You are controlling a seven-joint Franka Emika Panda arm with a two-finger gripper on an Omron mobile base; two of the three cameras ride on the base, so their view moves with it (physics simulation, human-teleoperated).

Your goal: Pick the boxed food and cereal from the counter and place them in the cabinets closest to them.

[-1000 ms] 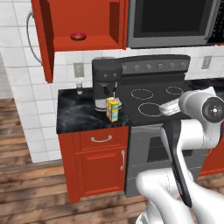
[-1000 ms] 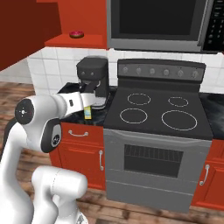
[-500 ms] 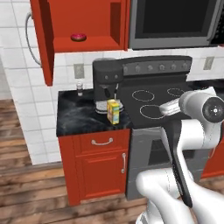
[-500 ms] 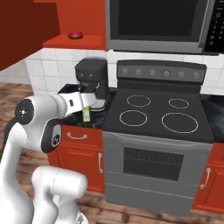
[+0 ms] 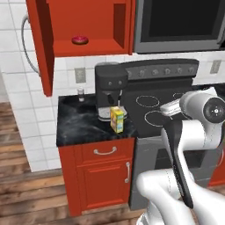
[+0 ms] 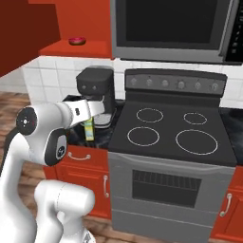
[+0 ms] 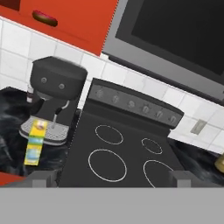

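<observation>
Now: hand (image 7: 112, 178) wide and empty, yellow box (image 5: 117, 119) off to its left.
Upright — long axis vertical — the box stands on the worktop (image 5: 77, 127) just before the coffee machine (image 5: 109, 96), below the open cabinet (image 5: 94, 46); the hand hangs in front of the stove (image 6: 168, 133), so the reach goes leftward and down. Which food the box holds is unreadable, and a yellowish thing (image 7: 220, 162) at the hand view's right edge is cut off — perhaps the other item.

Even, bright rendered light, soft shadows, sharp focus, slightly pixelated edges.
</observation>
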